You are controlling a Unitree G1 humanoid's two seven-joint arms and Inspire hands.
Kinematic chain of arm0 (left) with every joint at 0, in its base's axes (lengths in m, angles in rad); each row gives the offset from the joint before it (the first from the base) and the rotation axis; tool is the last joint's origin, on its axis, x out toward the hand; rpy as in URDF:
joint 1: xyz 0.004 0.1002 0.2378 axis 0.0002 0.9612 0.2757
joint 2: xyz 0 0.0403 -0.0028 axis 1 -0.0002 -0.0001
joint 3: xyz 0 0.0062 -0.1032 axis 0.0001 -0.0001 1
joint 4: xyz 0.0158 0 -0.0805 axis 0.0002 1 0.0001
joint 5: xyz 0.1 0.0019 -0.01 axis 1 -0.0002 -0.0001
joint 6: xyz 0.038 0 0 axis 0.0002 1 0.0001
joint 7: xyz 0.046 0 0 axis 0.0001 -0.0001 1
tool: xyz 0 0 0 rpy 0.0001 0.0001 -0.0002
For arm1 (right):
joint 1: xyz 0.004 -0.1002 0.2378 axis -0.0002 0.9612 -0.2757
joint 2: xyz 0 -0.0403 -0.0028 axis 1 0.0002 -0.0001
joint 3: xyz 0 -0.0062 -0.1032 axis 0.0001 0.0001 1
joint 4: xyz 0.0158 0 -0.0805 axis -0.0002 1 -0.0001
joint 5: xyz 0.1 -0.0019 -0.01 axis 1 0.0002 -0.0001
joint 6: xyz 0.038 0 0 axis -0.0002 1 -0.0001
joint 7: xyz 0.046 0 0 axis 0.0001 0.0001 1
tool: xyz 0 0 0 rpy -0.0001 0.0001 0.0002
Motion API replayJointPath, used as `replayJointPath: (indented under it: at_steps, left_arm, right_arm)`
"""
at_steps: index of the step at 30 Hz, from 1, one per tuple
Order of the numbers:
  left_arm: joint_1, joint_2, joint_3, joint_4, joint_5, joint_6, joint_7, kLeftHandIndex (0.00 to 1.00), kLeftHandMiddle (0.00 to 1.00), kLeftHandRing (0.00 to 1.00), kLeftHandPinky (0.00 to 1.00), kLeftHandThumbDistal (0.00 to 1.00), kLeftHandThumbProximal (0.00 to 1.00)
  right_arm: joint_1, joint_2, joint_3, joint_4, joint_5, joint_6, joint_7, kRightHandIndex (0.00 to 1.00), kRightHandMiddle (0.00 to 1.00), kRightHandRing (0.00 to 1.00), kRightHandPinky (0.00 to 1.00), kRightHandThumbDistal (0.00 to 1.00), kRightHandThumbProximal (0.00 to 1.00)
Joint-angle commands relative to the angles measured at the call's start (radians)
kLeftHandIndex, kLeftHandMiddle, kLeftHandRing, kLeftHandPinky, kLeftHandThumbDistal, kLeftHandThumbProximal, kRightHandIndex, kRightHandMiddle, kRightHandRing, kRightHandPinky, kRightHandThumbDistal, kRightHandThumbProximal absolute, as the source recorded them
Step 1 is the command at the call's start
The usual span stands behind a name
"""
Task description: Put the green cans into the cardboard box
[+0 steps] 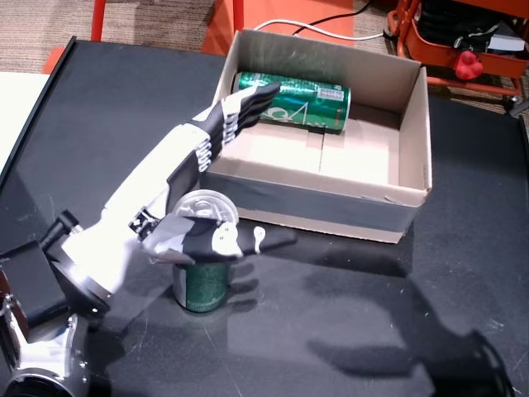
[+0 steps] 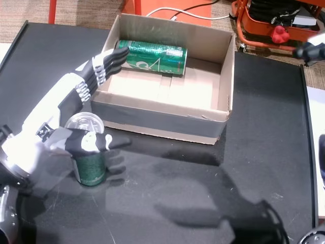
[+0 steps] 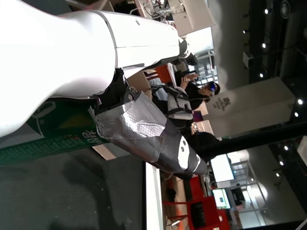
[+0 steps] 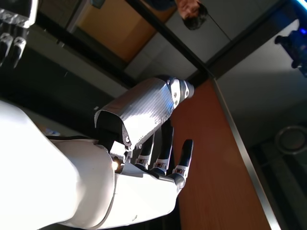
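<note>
The left hand (image 1: 198, 178) is spread wide, holding nothing, its thumb over 1 upright green can (image 1: 202, 277) on the black table (image 1: 413, 331). At 1 o'clock, the cardboard box (image 1: 331, 207) holds 1 lying can (image 1: 302, 99). The right hand (image 4: 153, 143) looks open, seemingly empty.

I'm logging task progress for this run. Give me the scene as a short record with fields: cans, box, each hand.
can in box: one green can lying on its side at the back of the cardboard box
can outside: one upright green can on the black table
left hand: open, fingers extended over the box edge, thumb across the upright can
right hand: open, holding nothing
</note>
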Motion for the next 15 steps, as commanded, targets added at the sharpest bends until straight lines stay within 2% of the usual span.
replayJointPath:
  at_steps: [1,3,4,6,8,10,12,13,15]
  left_arm:
    - [0.012,-0.005,0.002,-0.009,0.0,-0.004,-0.006,1.0,1.0,1.0,0.99,1.0,0.31]
    - [0.018,0.001,0.002,-0.008,0.001,0.008,-0.007,1.0,1.0,1.0,0.99,1.0,0.3]
    - [0.021,0.004,0.002,-0.006,0.005,0.01,-0.004,1.0,1.0,1.0,0.99,1.0,0.31]
    - [0.027,0.008,0.0,-0.007,0.009,0.013,-0.003,1.0,1.0,1.0,0.99,1.0,0.32]
    - [0.031,0.009,-0.002,-0.009,0.011,0.014,-0.004,1.0,1.0,1.0,0.98,1.0,0.33]
    - [0.033,0.01,-0.005,-0.011,0.015,0.008,-0.004,1.0,1.0,1.0,0.97,1.0,0.34]
    - [0.036,0.014,-0.011,-0.015,0.022,0.009,-0.005,1.0,1.0,1.0,0.97,1.0,0.34]
    - [0.037,0.017,-0.012,-0.016,0.023,0.011,-0.007,1.0,1.0,1.0,0.97,1.0,0.33]
    - [0.039,0.022,-0.012,-0.012,0.016,0.015,-0.022,1.0,1.0,1.0,0.97,1.0,0.3]
  right_arm:
    - [0.025,0.008,0.003,-0.024,0.027,0.025,-0.017,0.51,0.55,0.59,0.66,1.0,0.23]
    - [0.018,0.012,0.0,-0.018,0.025,0.017,-0.005,0.52,0.56,0.61,0.7,0.98,0.27]
    - [0.013,0.009,-0.002,-0.012,0.026,0.016,0.004,0.52,0.56,0.62,0.71,0.97,0.25]
    - [-0.001,0.009,-0.014,0.006,0.014,-0.01,0.014,0.51,0.55,0.62,0.72,0.9,0.32]
    - [-0.006,0.012,-0.023,0.018,0.004,-0.033,0.013,0.5,0.55,0.61,0.72,0.85,0.31]
    - [0.003,0.0,-0.015,0.01,0.032,0.005,0.018,0.51,0.55,0.61,0.69,0.92,0.24]
    - [0.002,-0.016,-0.019,0.015,0.047,0.028,0.035,0.51,0.56,0.61,0.71,0.94,0.26]
    - [0.002,-0.016,-0.021,0.013,0.053,0.038,0.035,0.51,0.55,0.59,0.69,0.99,0.26]
    - [-0.007,-0.028,-0.033,0.024,0.06,0.045,0.054,0.5,0.54,0.58,0.71,1.0,0.27]
